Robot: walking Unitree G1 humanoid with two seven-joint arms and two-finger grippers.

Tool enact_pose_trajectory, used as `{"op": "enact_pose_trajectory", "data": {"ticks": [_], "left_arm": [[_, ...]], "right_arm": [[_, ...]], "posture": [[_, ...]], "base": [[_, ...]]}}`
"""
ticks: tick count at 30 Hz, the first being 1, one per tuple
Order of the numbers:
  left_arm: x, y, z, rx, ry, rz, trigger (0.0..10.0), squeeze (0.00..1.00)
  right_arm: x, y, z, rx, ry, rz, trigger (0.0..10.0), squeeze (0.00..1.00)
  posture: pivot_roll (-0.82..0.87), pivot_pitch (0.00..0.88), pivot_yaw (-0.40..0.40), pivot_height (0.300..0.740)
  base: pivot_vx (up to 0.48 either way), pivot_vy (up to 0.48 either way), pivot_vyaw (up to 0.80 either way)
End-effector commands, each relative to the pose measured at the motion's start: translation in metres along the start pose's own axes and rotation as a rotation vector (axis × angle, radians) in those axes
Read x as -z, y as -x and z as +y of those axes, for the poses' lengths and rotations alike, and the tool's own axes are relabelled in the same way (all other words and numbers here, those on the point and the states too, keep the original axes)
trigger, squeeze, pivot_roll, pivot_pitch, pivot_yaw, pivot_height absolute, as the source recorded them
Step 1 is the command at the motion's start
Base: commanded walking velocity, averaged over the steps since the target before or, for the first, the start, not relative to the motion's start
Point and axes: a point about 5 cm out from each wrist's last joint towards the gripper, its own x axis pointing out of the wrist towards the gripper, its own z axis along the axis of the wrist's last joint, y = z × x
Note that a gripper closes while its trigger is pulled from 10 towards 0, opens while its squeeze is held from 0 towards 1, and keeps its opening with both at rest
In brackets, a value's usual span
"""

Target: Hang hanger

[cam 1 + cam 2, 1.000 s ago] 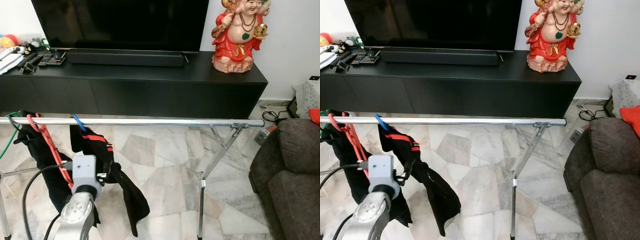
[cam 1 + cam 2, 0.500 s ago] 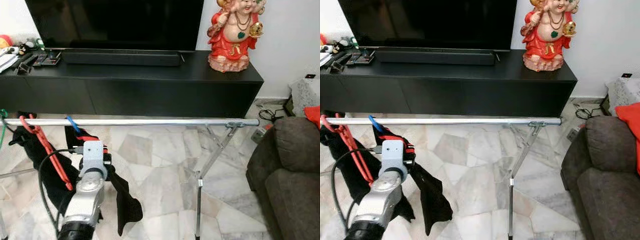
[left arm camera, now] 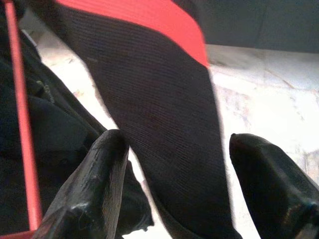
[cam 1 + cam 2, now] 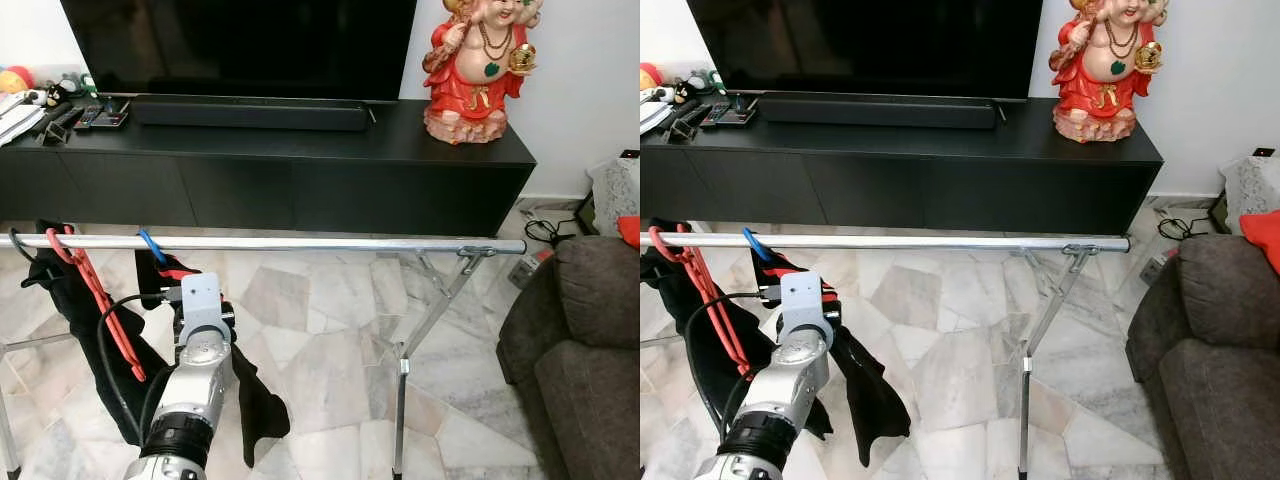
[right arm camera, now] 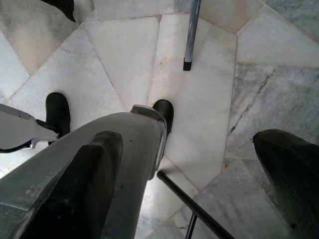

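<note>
**Left end effector open at the hung black garment**

A long silver metal drying-rack rail spans the marble floor before a black TV counter. Near the rail's left end a blue plastic hanger hook sits over the rail, carrying a black garment with red stripes; a red plastic hanger hangs just beside it. The left end effector is raised at the garment, fingers spread with cloth between them. The right end effector hangs open above the floor.
</note>
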Motion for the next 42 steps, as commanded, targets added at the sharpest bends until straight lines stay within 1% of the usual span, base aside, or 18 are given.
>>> {"op": "enact_pose_trajectory", "data": {"ticks": [1,2,3,4,6,11,16,19,23,28,31,35,38,39,42], "left_arm": [[0.002,-0.002,0.003,-0.018,0.013,0.014,5.7,0.0],[0.002,-0.003,0.003,-0.021,0.013,0.015,3.0,0.0],[0.002,-0.003,0.003,-0.021,0.013,0.015,3.0,0.0],[0.003,-0.005,0.006,-0.031,0.026,0.024,0.0,0.0],[0.005,-0.006,0.009,-0.043,0.034,0.034,0.0,0.0],[0.01,-0.007,0.012,-0.058,0.036,0.047,0.0,0.0],[0.011,-0.007,0.013,-0.062,0.041,0.05,0.0,0.0],[0.011,-0.008,0.013,-0.064,0.042,0.049,0.0,0.0],[0.012,-0.008,0.014,-0.064,0.041,0.047,0.0,0.0],[0.012,-0.007,0.016,-0.065,0.005,0.025,0.0,0.0],[0.016,-0.004,0.017,-0.06,-0.008,0.02,0.0,0.0],[0.022,0.002,0.018,-0.046,-0.036,0.01,0.0,0.0],[0.026,0.009,0.023,-0.031,-0.061,-0.023,0.0,0.0],[0.027,0.014,0.026,-0.015,-0.069,-0.043,0.0,0.0],[0.031,0.023,0.031,0.011,-0.075,-0.074,0.0,0.0]], "right_arm": [[0.016,0.003,-0.001,-0.002,-0.014,0.047,10.0,0.0],[0.016,0.003,-0.001,-0.002,-0.014,0.047,10.0,0.0],[0.016,0.003,-0.001,-0.002,-0.014,0.047,10.0,0.0],[0.015,0.003,0.0,0.001,-0.031,0.029,10.0,0.0],[0.01,0.002,0.003,0.006,-0.052,0.003,10.0,0.0],[0.003,-0.002,0.011,-0.001,-0.049,-0.01,10.0,0.0],[0.004,-0.002,0.013,-0.006,-0.047,-0.008,10.0,0.0],[0.007,0.0,0.008,-0.002,-0.049,-0.002,10.0,0.0],[0.011,0.003,-0.002,0.011,-0.055,0.001,10.0,0.0],[0.012,0.004,-0.004,0.013,-0.056,0.001,10.0,0.0],[0.011,0.003,-0.003,0.009,-0.054,0.002,10.0,0.0],[0.008,0.0,0.009,-0.005,-0.049,-0.001,10.0,0.0],[0.006,-0.002,0.016,-0.012,-0.049,-0.004,10.0,0.0],[0.006,-0.002,0.018,-0.014,-0.049,-0.004,10.0,0.0],[0.007,-0.002,0.018,-0.016,-0.045,0.0,10.0,0.0]], "posture": [[-0.05,0.128,-0.015,0.74],[-0.05,0.128,-0.015,0.74],[-0.05,0.128,-0.015,0.74],[-0.05,0.128,-0.016,0.74],[-0.05,0.128,-0.016,0.74],[-0.05,0.127,-0.016,0.74],[-0.05,0.128,-0.018,0.74],[-0.05,0.129,-0.018,0.74],[-0.06,0.13,-0.015,0.74],[-0.06,0.129,-0.012,0.74],[-0.06,0.122,-0.008,0.74],[-0.06,0.113,0.0,0.74],[-0.07,0.104,0.006,0.74],[-0.07,0.1,0.007,0.74],[-0.06,0.093,0.008,0.74]], "base": [[0.0,0.0,0.0],[0.0,0.0,0.0],[0.0,0.0,0.0],[0.0,0.0,0.0],[0.0,0.0,0.0],[0.0,0.0,0.0],[0.0,0.0,0.0],[0.0,0.0,0.0],[0.0,0.0,0.0],[0.0,0.0,0.0],[0.0,0.0,0.0],[0.0,0.0,0.0],[0.0,0.0,0.0],[0.0,0.0,0.0],[0.0,0.0,0.0]]}}
